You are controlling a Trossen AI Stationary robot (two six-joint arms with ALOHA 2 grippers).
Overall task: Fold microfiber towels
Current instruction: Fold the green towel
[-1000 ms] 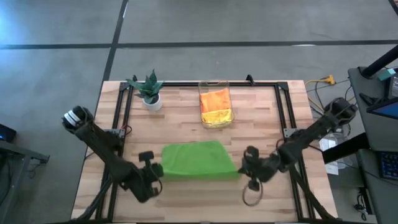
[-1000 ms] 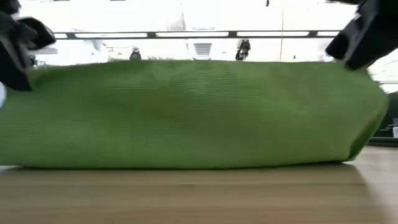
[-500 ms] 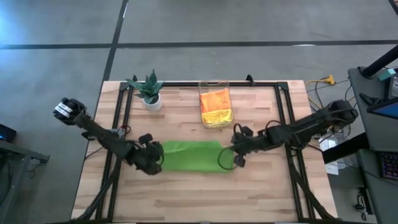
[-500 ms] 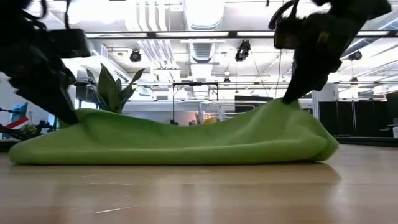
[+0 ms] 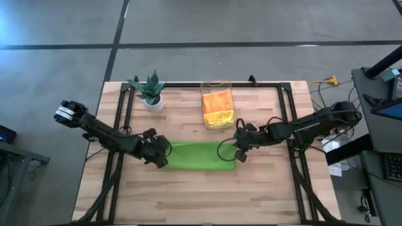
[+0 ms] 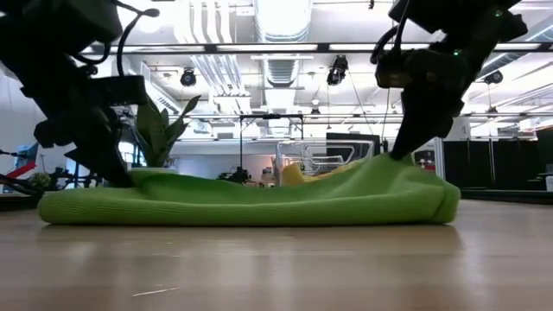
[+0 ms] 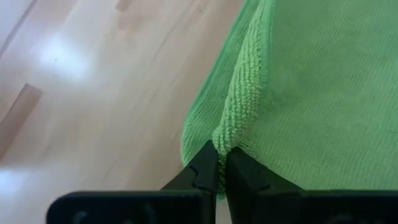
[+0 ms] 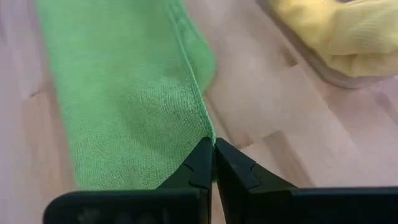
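Folding is under way on one lime green microfiber towel, which lies as a long doubled strip on the butcher-block table, just in front of the clear plastic bin; every place below is given from that bin.

Left of the bin and nearer the front edge, the left gripper is pinched closed on the towel's left-end corner, the hem bunched between its fingertips. Farther left of the bin, near the table's far edge, stands a small potted plant, clear of the work.

Inside the bin sit an orange towel and a yellow towel; whether they are folded I cannot tell. A second lime green towel is not visible anywhere.

Right of the bin's front end, the right gripper is clamped shut on the towel's right-end corner, held a little above the table.

My judgement: the first lengthwise fold looks laid over but not released; a crosswise fold and putting the towel away remain, so the task seems partway.
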